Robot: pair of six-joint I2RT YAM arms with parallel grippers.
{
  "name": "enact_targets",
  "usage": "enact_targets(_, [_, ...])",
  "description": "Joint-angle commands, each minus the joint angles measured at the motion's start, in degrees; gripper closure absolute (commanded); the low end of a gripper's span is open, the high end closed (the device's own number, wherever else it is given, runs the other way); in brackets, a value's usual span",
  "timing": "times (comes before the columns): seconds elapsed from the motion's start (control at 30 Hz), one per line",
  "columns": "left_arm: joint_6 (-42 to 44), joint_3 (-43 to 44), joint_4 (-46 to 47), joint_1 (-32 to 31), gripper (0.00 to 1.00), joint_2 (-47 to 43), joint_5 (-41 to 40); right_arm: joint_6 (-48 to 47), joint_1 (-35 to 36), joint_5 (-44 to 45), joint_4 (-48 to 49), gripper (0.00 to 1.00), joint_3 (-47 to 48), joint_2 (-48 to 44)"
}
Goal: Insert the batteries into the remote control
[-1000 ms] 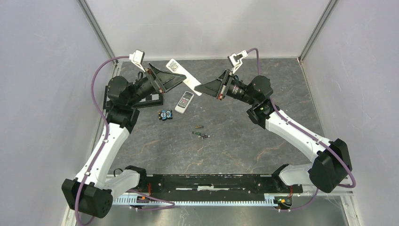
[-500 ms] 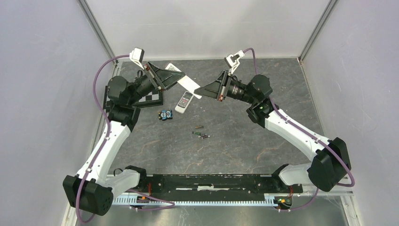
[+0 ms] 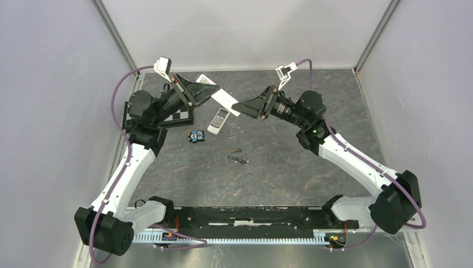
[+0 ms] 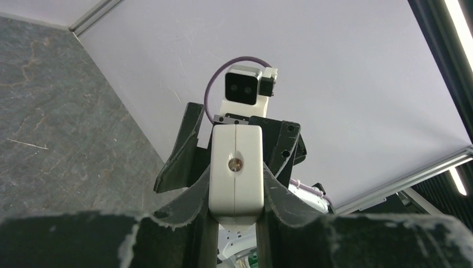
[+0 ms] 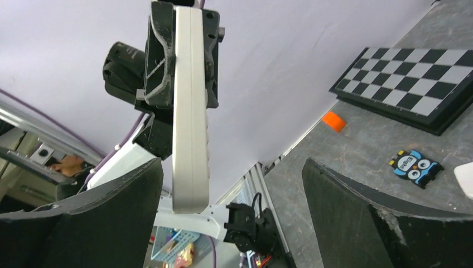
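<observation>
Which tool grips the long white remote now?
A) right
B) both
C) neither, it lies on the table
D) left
D: the left tool is clamped on the white remote, while the right tool stands wide open, not pinching it.

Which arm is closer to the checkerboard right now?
Left. The left arm hangs over the checkerboard; the right arm is well off to its right.

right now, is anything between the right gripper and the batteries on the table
Nothing visible lies on the table between the open right gripper and the batteries. The white remote, held by the left gripper, has its end between the right jaws, so back off it first.
</observation>
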Motion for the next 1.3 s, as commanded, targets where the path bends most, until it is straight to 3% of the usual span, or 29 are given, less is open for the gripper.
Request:
enact_targets(0.0, [-0.7,0.2,3.5,-0.1,0.98,-0.7,-3.3,-0.4,0.1,7.9,2.7,0.02,-1.0,-2.9])
enact_targets(0.17, [-0.9,-0.4,4.0,-0.1,0.98,0.1,-4.6,3.0,0.8,14.9,5.1,0.13,-2.4,-3.6])
enact_targets(0.47, [-5.9,-2.9,8.5,-0.1,0.98,1.6,-8.2,4.4,4.4,20.9,3.6,0.19,1.5,-0.1])
enact_targets(0.6, [-8.4,-3.9,11.1,-0.1,0.98,2.0,-8.9,6.0,5.4,21.7,4.8,0.30,2.5,2.1])
enact_targets(0.97, [-12.5,-4.2,13.4,-0.1,0.98,0.6,-11.3,8.0,5.5,24.4,8.5,0.74,-0.2,2.8])
enact_targets(1.13, [-19.4,-2.9,11.5,0.1,0.98,0.2,-15.2,8.0,5.4,22.7,10.8,0.75,-2.9,1.7])
enact_targets(1.27, [-21.5,-1.5,10.3,0.3,0.98,-0.1,-15.4,8.9,4.5,22.8,10.0,0.81,-5.1,0.3])
